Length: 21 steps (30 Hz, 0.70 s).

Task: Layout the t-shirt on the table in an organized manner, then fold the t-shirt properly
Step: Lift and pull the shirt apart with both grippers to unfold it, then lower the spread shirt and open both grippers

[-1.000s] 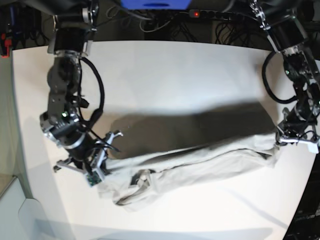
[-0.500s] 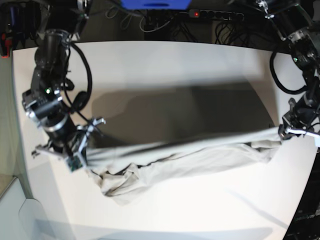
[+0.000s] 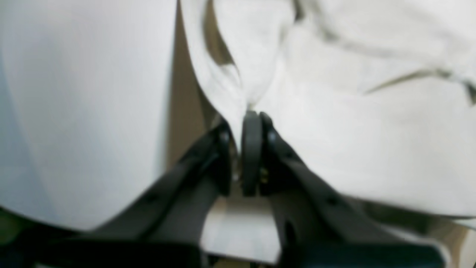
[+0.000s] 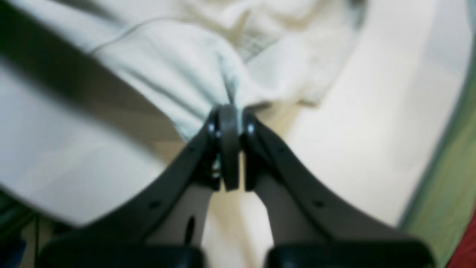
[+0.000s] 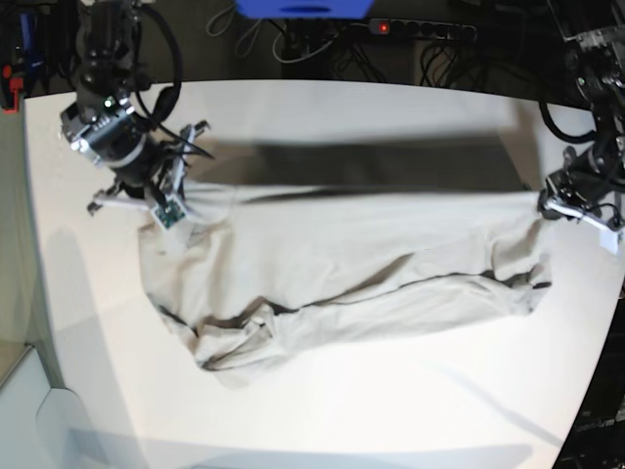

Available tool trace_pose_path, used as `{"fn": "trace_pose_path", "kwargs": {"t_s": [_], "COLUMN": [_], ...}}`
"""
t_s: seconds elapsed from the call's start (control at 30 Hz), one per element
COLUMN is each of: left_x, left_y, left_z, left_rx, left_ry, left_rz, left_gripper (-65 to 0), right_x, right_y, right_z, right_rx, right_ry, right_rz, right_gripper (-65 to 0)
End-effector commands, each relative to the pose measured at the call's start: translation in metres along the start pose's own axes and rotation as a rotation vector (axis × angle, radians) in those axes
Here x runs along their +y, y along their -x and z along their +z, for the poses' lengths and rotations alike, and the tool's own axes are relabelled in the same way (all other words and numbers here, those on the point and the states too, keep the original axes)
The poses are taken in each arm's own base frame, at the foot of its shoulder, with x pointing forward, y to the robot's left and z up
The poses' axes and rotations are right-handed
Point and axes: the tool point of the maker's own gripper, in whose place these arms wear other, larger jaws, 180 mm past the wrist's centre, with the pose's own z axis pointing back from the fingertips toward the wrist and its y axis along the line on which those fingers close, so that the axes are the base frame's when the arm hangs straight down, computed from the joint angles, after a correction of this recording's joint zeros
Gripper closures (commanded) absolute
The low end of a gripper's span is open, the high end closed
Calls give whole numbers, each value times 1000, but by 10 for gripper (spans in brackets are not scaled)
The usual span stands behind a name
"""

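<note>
Above the smooth white worktop (image 5: 322, 127), a wrinkled grey-beige cotton t-shirt (image 5: 342, 269) is stretched, pinched by left pincer (image 3: 245, 115) and right pincer (image 4: 227, 108).

T-shirt (image 5: 342, 269) lies on the table (image 5: 322, 127), across its middle, stretched side to side in base view. Right gripper (image 5: 176, 200) at shirt's upper corner on that view's left; left gripper (image 5: 549, 200) at shirt's upper corner on view's right. Shirt's top edge runs straight betw. the two. Bunched folds at shirt's lower left. Bare table behind shirt & in front of it.
</note>
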Motion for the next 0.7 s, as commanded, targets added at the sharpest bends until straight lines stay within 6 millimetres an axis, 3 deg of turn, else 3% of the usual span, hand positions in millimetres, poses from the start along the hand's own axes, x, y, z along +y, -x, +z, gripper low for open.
{"fn": "trace_pose_path", "kwargs": {"t_s": [0.0,0.1,0.33,0.5,0.67], "left_x": [1,1,19,27,31], "left_y": [-14,-3,15,27,41], "left_z": [6,4,8,10,11], "left_rx": [-38,1,61,89,124], "left_ry": [-7,-14,-60,-76,-86], "left_rz": [-40,-70,-112,-109,-111], "left_gripper": [-2,-2,-1,-1,-4], "right_x": [2,22,61,77,73], "right_y": [1,26,58,71,74], "right_z": [4,8,23,28,28], "right_rx": [-8,48,52,84,91], "right_ry": [-2,-50,-137,-169,-139], "right_rz": [14,4,-29,-57,-119], "right_gripper": [0,0,0,0,0]}}
